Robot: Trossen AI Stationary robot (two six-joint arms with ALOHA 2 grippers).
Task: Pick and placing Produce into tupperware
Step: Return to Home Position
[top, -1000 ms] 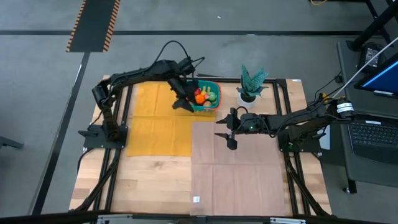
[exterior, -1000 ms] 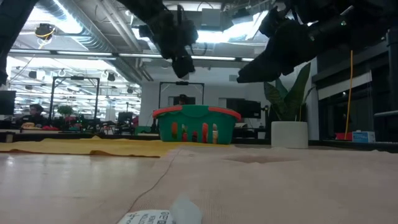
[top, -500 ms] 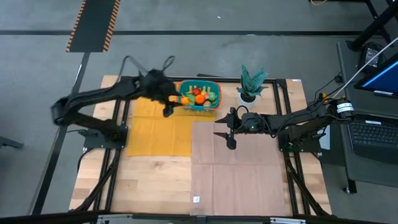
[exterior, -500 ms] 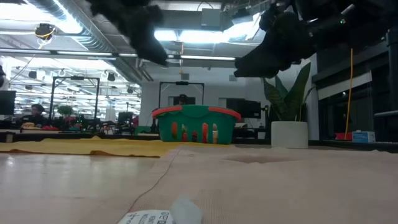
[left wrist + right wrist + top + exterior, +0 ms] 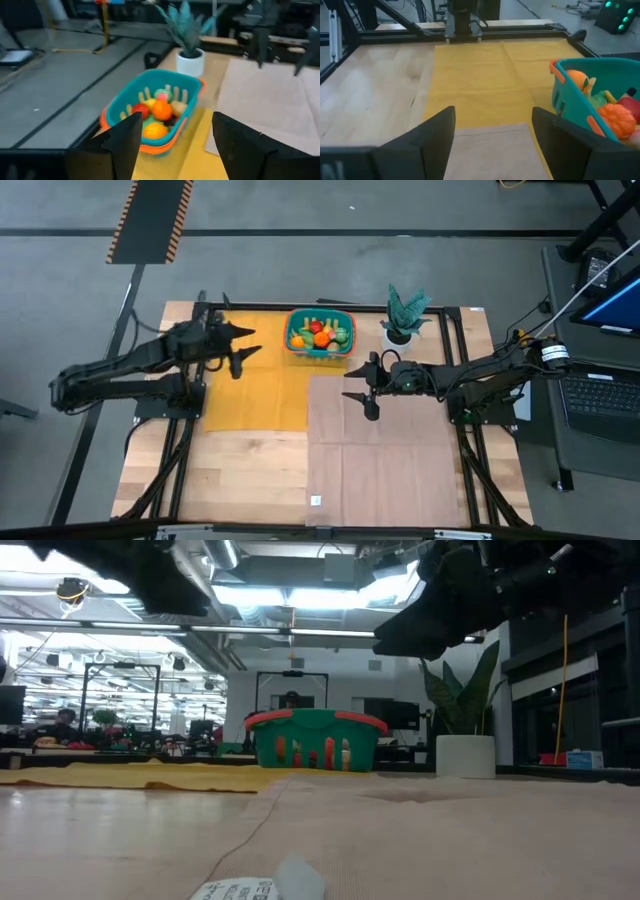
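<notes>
Mat [image 5: 240, 395]: left end effector [image 5: 243, 346] apart from tupperware [image 5: 289, 335] rim

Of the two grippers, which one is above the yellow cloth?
The left gripper, open, is above the yellow cloth, beside the teal basket. The right gripper, also open, is above the tan mat instead.

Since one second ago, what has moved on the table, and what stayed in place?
The left gripper drew back from over the basket toward its own base, and now hangs open and empty above the yellow cloth. The basket, the fruit in it, the potted plant and the right gripper stayed put.
</notes>
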